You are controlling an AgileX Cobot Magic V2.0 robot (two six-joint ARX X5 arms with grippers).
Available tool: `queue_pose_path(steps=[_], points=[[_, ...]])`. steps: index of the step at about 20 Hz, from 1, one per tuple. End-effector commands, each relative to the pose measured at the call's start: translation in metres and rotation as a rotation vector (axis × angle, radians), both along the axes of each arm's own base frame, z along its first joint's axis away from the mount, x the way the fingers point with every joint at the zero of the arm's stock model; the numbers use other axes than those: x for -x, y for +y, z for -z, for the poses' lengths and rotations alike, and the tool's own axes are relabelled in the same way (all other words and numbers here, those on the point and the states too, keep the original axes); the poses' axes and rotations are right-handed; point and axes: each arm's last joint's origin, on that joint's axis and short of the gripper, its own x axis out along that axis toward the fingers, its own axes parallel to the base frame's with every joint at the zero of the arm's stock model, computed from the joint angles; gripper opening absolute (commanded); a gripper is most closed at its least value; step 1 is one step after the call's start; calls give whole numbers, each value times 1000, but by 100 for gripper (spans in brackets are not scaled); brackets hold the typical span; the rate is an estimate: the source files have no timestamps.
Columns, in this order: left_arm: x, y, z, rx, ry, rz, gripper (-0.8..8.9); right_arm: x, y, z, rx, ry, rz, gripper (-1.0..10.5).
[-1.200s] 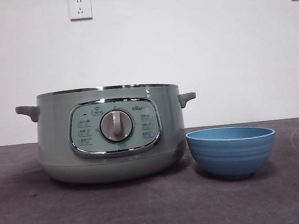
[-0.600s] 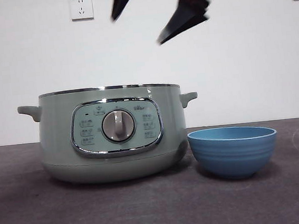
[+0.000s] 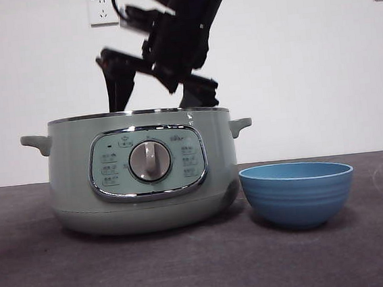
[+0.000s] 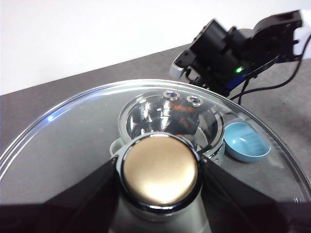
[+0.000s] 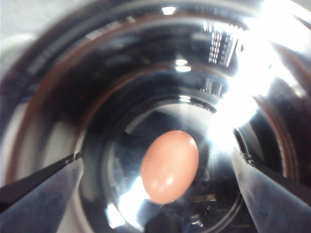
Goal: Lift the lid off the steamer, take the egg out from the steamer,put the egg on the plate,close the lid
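Fingers of the right gripper hang spread just above the steamer in the front view, their dark tips at its steel rim, one toward each side of the opening; the spread leaves room to straddle what lies inside. No lid sits on the steamer here, which is why the arm can reach in. Just beside the steamer on the tabletop stands the blue plate, empty as far as this low angle shows, set near so the carry will be short. From the left wrist, the left gripper has its fingers closed on the lid's knob, one on each side, and holds the lid up and away from the pot; through the glass the open steamer, the plate and the other arm show below. Holding it aloft keeps the pot clear and the lid ready for closing. From the right wrist, the open fingers frame the egg, which lies on the shiny steel floor of the steamer, roughly centred between them and not yet touched. The next step is likely a straight descent and a gentle close, since the egg could roll on that slick floor.
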Motion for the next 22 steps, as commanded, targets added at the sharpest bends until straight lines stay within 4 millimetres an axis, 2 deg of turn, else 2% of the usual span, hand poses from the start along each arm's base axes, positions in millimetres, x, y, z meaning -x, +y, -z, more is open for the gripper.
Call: queue_pose_path(steps=[1, 9, 12, 14, 16, 18, 20, 22], points=[[4, 2, -7, 22, -63, 7, -8, -5, 5, 14, 20, 4, 2, 558], [4, 2, -7, 17, -65, 9, -8, -13, 12, 49, 64, 55, 0, 528], [4, 2, -7, 17, -65, 9, -8, -14, 13, 53, 71, 64, 0, 372], [4, 2, -7, 17, -65, 9, -8, -14, 13, 55, 69, 72, 11, 366], [4, 2, -7, 17, -65, 9, -8, -14, 13, 55, 64, 78, 11, 210], [4, 2, -7, 17, -65, 9, -8, -13, 13, 55, 68, 84, 12, 152], [4, 2, -7, 17, -65, 9, -8, -13, 13, 55, 66, 84, 11, -14], [4, 2, -7, 18, -65, 8, -8, -14, 13, 55, 63, 79, 11, -12]])
